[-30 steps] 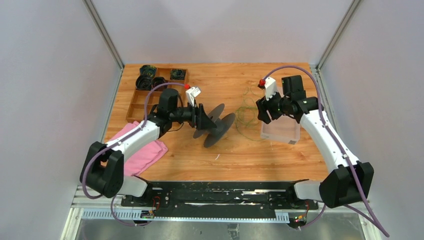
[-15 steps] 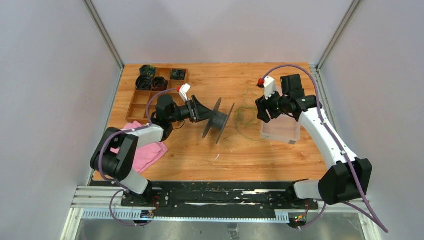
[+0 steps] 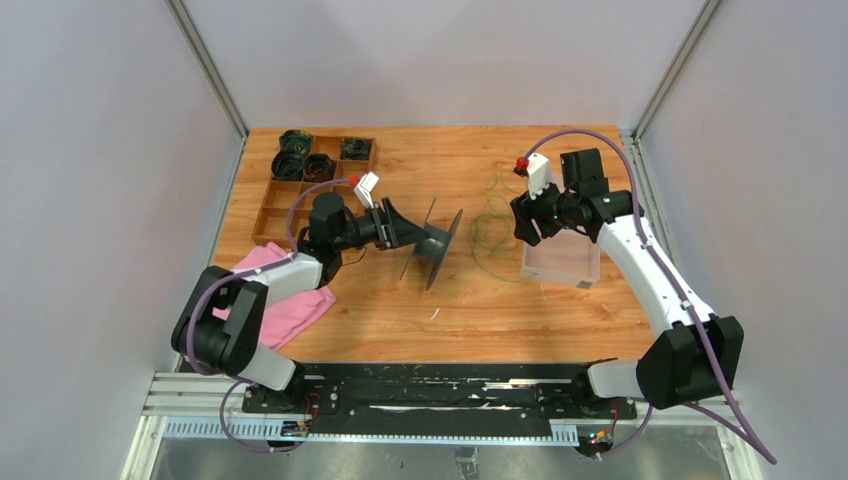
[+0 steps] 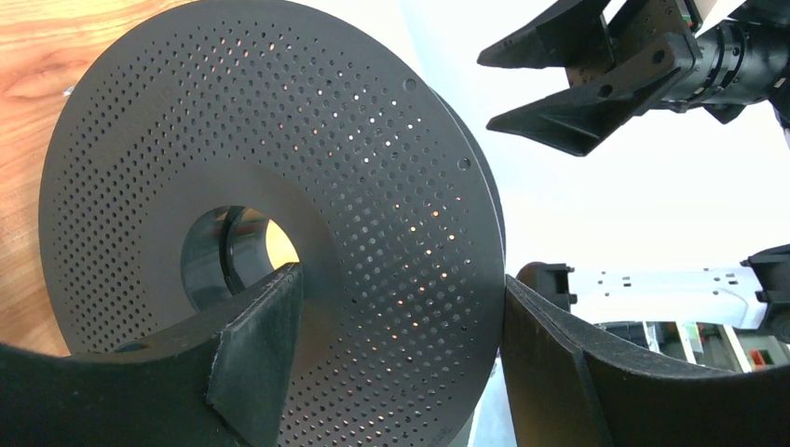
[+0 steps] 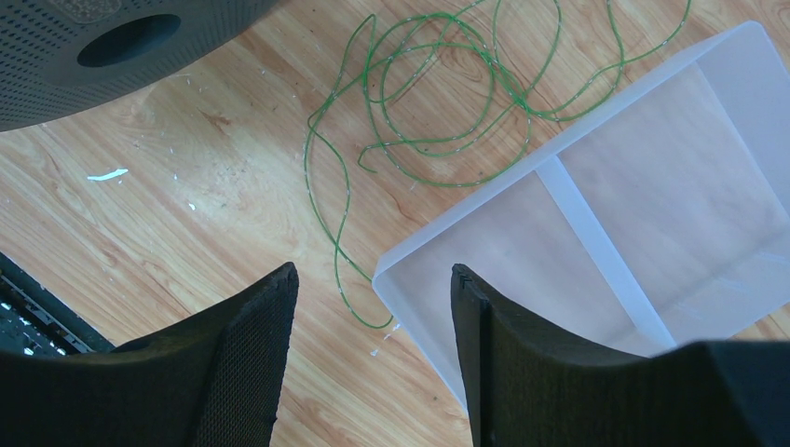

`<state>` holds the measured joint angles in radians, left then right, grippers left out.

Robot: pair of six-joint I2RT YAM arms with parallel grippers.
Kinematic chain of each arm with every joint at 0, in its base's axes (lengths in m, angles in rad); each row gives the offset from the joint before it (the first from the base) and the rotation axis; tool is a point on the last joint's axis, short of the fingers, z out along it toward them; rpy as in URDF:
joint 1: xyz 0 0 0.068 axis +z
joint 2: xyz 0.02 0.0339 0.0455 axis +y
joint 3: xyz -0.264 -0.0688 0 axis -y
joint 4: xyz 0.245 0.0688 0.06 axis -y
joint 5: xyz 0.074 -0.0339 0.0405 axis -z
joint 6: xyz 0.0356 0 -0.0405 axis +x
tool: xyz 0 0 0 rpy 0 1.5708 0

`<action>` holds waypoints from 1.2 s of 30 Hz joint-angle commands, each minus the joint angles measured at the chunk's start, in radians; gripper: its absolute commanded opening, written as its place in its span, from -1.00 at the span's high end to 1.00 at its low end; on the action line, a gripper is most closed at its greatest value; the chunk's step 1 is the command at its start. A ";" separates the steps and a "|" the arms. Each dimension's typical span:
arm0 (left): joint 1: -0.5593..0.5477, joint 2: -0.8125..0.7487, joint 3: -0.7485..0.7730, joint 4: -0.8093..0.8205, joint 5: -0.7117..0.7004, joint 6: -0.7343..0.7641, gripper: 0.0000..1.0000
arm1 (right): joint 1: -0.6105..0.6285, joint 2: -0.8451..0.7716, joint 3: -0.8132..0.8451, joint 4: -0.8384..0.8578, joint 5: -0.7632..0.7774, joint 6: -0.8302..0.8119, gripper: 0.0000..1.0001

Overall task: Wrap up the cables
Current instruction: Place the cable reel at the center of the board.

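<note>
- Grips spool (image 3: 432, 243) by its near disc with left end effector (image 3: 405, 232), clear of the tabletop (image 3: 500, 330).
- Has turned that spool within the last second: discs slanted and showing their faces to the top camera then, close to edge-on now, with the axis pointing across toward the right side.
- Has shifted the left arm a little as well, elbow now partly over the pink cloth (image 3: 290, 310).
- Keeps right end effector (image 3: 524, 218) open and empty, hovering in much the same spot over the near corner of the clear bin (image 3: 560, 275).
- Leaves cables (image 5: 433, 112) as a loose green tangle flat on the tabletop, between spool and bin, one strand ending just beside the bin's corner, touching neither end effector.
- Shows no green on the hub, so winding looks not yet begun. Reads as set-up, with the spool posed to face the wire.
- Calls next, most likely, for lifting a wire end and carrying it to the hub.
- Risks the thread-thin strand slipping from wide pads or snagging on the bin.
</note>
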<state>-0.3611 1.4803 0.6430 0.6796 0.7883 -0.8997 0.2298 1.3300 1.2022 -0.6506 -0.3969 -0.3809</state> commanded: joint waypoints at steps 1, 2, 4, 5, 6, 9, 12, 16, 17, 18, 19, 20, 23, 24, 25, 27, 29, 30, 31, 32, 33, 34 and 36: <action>0.012 -0.027 0.012 -0.029 -0.010 0.051 -0.39 | 0.013 -0.002 -0.006 0.008 -0.007 0.004 -0.21; 0.016 -0.029 0.012 -0.038 -0.010 0.054 -0.43 | 0.014 -0.003 -0.009 0.007 -0.007 0.004 -0.22; 0.018 -0.036 0.012 -0.058 -0.014 0.064 -0.52 | 0.016 -0.007 -0.014 0.006 -0.005 0.003 -0.22; 0.020 -0.039 0.012 -0.066 -0.016 0.068 -0.56 | 0.016 -0.008 -0.015 0.007 -0.004 0.003 -0.22; 0.020 -0.041 0.013 -0.076 -0.017 0.074 -0.60 | 0.016 -0.010 -0.015 0.008 -0.003 0.001 -0.22; 0.022 -0.050 0.017 -0.102 -0.018 0.087 -0.72 | 0.018 -0.008 -0.011 0.006 -0.002 0.002 -0.22; 0.025 -0.056 0.023 -0.134 -0.018 0.103 -0.78 | 0.020 -0.003 -0.008 0.006 -0.002 0.003 -0.22; 0.038 -0.071 0.024 -0.165 -0.016 0.120 -0.81 | 0.027 0.003 -0.001 0.002 0.000 0.002 -0.22; 0.041 -0.079 0.024 -0.174 -0.014 0.126 -0.83 | 0.027 0.004 0.002 0.001 0.002 0.002 -0.22; 0.043 -0.086 0.025 -0.184 -0.015 0.134 -0.84 | 0.028 0.005 0.003 0.001 0.003 0.001 -0.22; 0.043 -0.093 0.023 -0.191 -0.015 0.141 -0.86 | 0.029 0.006 0.005 0.000 0.005 0.001 -0.22; 0.044 -0.099 0.023 -0.197 -0.014 0.148 -0.88 | 0.030 0.007 0.007 0.001 0.006 -0.001 -0.22; 0.045 -0.113 0.026 -0.210 -0.011 0.165 -0.95 | 0.034 0.022 0.015 0.003 0.006 0.000 -0.22; 0.046 -0.117 0.027 -0.214 -0.009 0.171 -0.97 | 0.039 0.030 0.017 0.005 0.009 0.001 -0.21; 0.045 -0.120 0.029 -0.218 -0.009 0.177 -0.98 | 0.043 0.040 0.018 0.008 0.013 0.002 -0.21; 0.045 -0.129 0.032 -0.227 -0.007 0.193 -0.99 | 0.055 0.058 0.016 0.024 0.015 0.008 -0.20; 0.045 -0.137 0.036 -0.242 -0.007 0.214 -0.97 | 0.070 0.081 0.009 0.041 0.016 0.008 -0.20; 0.045 -0.140 0.038 -0.249 -0.006 0.226 -0.96 | 0.080 0.097 0.006 0.051 0.025 0.010 -0.19; 0.045 -0.142 0.040 -0.256 -0.007 0.232 -0.96 | 0.088 0.111 0.003 0.065 0.035 0.015 -0.19; 0.045 -0.145 0.044 -0.264 -0.007 0.242 -0.96 | 0.096 0.124 0.000 0.081 0.049 0.025 -0.17; 0.046 -0.147 0.046 -0.273 -0.006 0.252 -0.96 | 0.101 0.138 0.000 0.095 0.062 0.038 -0.17; 0.045 -0.151 0.050 -0.287 -0.006 0.264 -0.96 | 0.103 0.153 0.002 0.106 0.067 0.050 -0.16; 0.045 -0.160 0.057 -0.314 -0.009 0.292 -0.96 | 0.105 0.185 0.010 0.120 0.069 0.074 -0.14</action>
<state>-0.3225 1.3582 0.6613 0.4133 0.7738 -0.6815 0.3153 1.4685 1.1995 -0.5873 -0.3645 -0.3603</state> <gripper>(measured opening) 0.981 0.578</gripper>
